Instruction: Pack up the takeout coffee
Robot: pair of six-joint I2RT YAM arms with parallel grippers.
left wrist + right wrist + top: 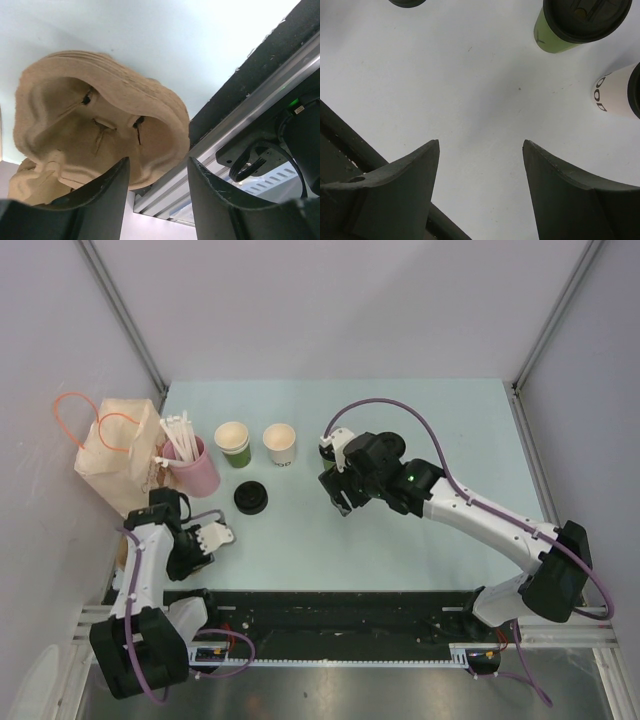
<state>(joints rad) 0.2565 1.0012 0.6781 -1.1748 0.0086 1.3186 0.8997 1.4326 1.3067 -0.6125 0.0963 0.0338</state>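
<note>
Paper walls look light and crushable, so grip green cup (232, 445) and white cup (279, 445), toward the far edge of the bench (430, 430), gently mid-wall; left tool (157, 167) and right tool (481, 146) gape empty.

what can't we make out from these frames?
Moulded pulp tray: top view, mostly hidden under the left arm; left wrist, end effector fingers cover its lower edge.
White cup: right wrist, cut off by the right edge; print partial.
Black lid: right wrist, cut off by the top edge.
</note>
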